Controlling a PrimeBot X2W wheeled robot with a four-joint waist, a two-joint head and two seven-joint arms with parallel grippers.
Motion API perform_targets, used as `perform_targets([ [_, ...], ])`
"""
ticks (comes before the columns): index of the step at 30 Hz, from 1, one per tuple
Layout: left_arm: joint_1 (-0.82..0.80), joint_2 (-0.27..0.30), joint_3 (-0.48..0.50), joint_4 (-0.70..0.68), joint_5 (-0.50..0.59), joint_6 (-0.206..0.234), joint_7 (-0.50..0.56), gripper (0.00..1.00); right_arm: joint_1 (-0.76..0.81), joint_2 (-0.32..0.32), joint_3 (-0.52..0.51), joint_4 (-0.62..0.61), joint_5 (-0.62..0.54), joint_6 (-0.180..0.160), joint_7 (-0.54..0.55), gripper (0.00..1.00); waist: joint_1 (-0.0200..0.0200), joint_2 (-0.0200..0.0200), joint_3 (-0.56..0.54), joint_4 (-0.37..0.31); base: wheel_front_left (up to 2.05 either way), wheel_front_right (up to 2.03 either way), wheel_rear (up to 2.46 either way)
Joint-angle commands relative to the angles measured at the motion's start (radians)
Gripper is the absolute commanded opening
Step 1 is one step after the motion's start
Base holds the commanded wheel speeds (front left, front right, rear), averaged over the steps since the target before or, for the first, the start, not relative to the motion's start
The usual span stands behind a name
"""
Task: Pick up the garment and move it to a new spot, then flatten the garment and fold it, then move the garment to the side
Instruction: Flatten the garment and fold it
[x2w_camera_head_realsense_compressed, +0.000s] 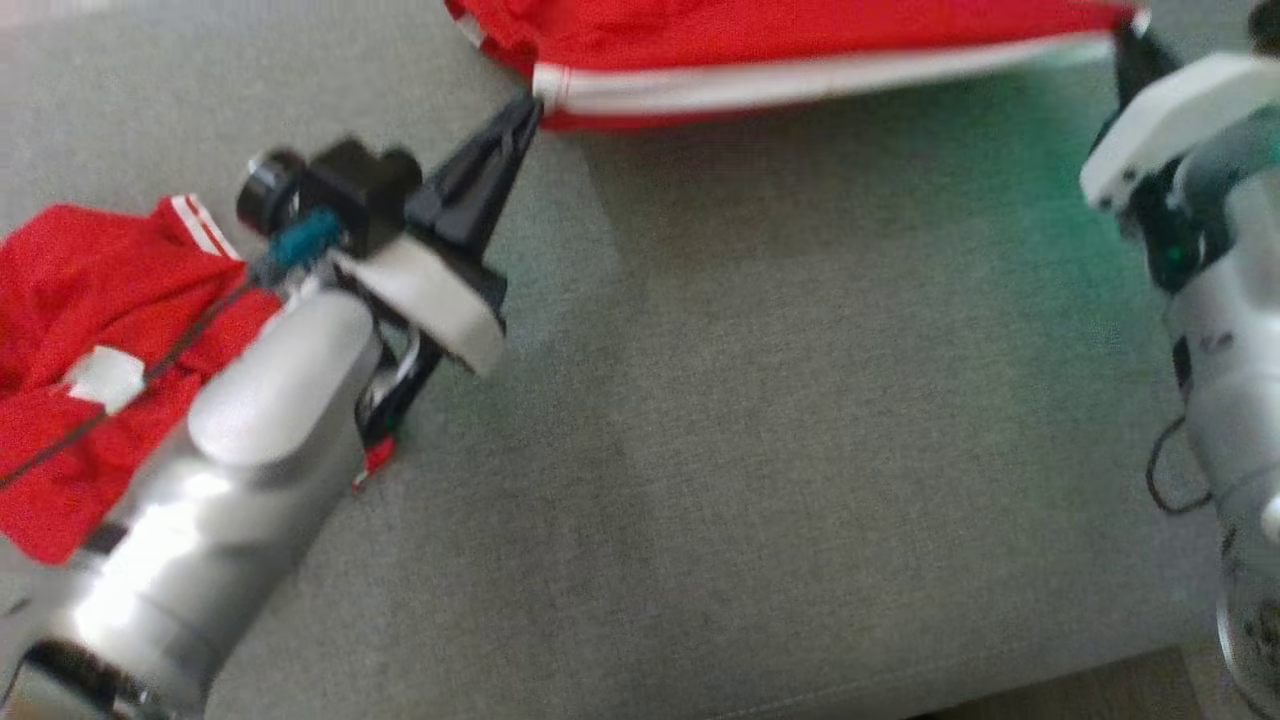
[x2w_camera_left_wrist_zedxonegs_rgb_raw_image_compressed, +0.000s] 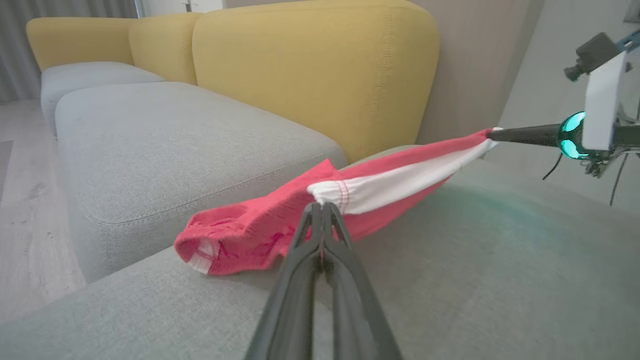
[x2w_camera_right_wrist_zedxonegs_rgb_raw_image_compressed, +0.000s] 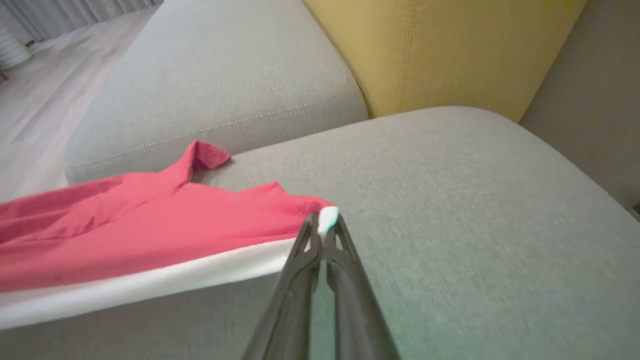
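Holding the garment (x2w_camera_head_realsense_compressed: 780, 40) by the two ends of its white band (x2w_camera_head_realsense_compressed: 800, 85), both arms are engaged. The left end effector (x2w_camera_head_realsense_compressed: 527, 108) is closed tight on one end of the band, where red cloth meets white. The right end effector (x2w_camera_head_realsense_compressed: 1128, 48) is likewise pinched shut on the opposite end.

Between the two grips the band runs taut and nearly straight. In the left wrist view it sits clear of the grey sofa cushion (x2w_camera_head_realsense_compressed: 800, 420), while the loose red body of the garment sags away from the band and trails onto the cushion.

Judgement: the two-point hold along one edge spreads the cloth by tension, so that it can be laid flat instead of bunched. This reads as the carrying or flattening stage, with folding not yet begun.

A second red garment (x2w_camera_head_realsense_compressed: 70, 330) lies crumpled on the cushion beneath the left forearm, apart from the held one. Yellow backrests (x2w_camera_left_wrist_zedxonegs_rgb_raw_image_compressed: 310, 75) stand behind the cushions.

Risk noted: each grip takes only a narrow bite at the band's tip, and a stronger pull could slip one corner free.
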Motion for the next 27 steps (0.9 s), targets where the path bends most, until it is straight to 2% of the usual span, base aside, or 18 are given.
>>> perform_targets([
  [1,-0.013,0.05,0.029,-0.047,-0.011,0.002,-0.01,0.0,0.024,-0.027,0.032,-0.035,0.024,-0.001,0.019,0.0,0.0001,0.0,-0.038,-0.002,0.0,0.0,0.0],
  [4,0.072,0.07,0.008,-0.124,-0.021,0.006,-0.012,0.0,0.105,-0.08,0.087,-0.071,0.091,-0.001,0.078,0.0,0.0001,0.0,-0.087,-0.001,0.0,0.0,0.0],
  [8,0.14,0.079,-0.014,-0.201,-0.018,0.038,-0.004,0.0,0.185,-0.124,0.114,-0.111,0.146,-0.001,0.126,0.0,0.0001,0.0,-0.132,0.0,0.0,0.0,0.0],
  [14,0.244,0.096,-0.051,-0.314,-0.027,0.08,0.03,0.0,0.3,-0.15,0.13,-0.178,0.204,-0.001,0.177,0.0,0.0001,0.0,-0.199,-0.008,0.0,0.0,0.0],
  [19,0.315,0.1,-0.068,-0.385,-0.043,0.11,0.045,0.0,0.378,-0.17,0.107,-0.22,0.231,-0.001,0.194,0.0,0.0001,0.0,-0.254,-0.006,0.0,0.0,0.0],
  [23,0.384,0.09,-0.096,-0.445,-0.054,0.137,0.054,0.0,0.466,-0.186,0.047,-0.251,0.253,-0.001,0.205,0.0,0.0001,0.0,-0.31,-0.001,0.0,0.0,0.0],
  [27,0.417,0.088,-0.103,-0.506,-0.061,0.166,0.062,0.0,0.53,-0.189,-0.007,-0.321,0.25,-0.001,0.218,0.0,0.0001,0.0,-0.319,0.001,0.0,0.0,0.0],
])
